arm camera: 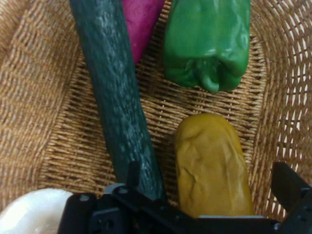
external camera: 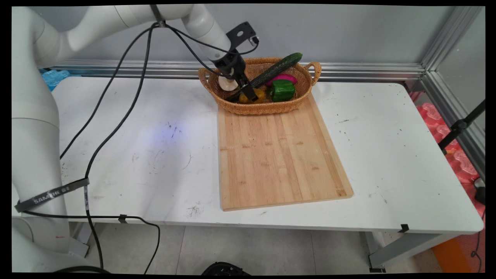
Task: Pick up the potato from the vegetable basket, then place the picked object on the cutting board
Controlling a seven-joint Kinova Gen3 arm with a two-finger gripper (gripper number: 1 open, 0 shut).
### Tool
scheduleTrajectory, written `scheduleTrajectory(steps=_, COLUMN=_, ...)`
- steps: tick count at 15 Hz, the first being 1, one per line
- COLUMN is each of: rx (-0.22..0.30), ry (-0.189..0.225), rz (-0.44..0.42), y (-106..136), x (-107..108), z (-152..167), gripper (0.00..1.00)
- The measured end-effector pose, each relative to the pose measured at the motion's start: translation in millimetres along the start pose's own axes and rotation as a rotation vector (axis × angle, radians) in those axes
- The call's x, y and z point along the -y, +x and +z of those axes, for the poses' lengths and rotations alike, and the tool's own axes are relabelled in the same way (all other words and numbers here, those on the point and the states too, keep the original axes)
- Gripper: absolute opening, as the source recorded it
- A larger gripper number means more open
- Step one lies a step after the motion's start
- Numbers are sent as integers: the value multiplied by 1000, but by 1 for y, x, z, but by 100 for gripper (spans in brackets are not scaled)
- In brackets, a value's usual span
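A woven basket point(external camera: 267, 107) stands at the far end of a wooden cutting board point(external camera: 275, 155). My gripper point(external camera: 250, 95) reaches down into it and is open. In the hand view the gripper point(arm camera: 212, 178) straddles a yellow vegetable point(arm camera: 212, 165), one finger on each side with gaps between. The yellow vegetable point(external camera: 259, 95) lies at the basket's near wall. A long dark cucumber point(arm camera: 117, 97) runs just behind it, and its far end sticks out over the rim point(external camera: 277, 69). A green pepper point(arm camera: 207, 41) point(external camera: 283, 90), a magenta vegetable point(arm camera: 141, 19) point(external camera: 281, 78) and a white item point(arm camera: 34, 214) point(external camera: 227, 83) share the basket point(arm camera: 58, 126).
The cutting board covers the middle of the white table point(external camera: 387, 155). Black cables point(external camera: 116, 116) hang from the arm over the table's left part. A blue object point(external camera: 54, 77) lies at the back left corner, and red packaging point(external camera: 457, 155) is off the right edge.
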Motion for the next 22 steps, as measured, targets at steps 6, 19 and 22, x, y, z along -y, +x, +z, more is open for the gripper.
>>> scheduleTrajectory(steps=6, rx=-6, ry=-8, rz=-18, y=0, x=-1, z=17, gripper=0)
scheduleTrajectory(steps=19, rx=-28, ry=17, rz=20, y=36, x=-7, z=-11, gripper=0)
scheduleTrajectory(steps=22, rx=-38, ry=25, rz=40, y=53, x=-17, z=-28, gripper=0)
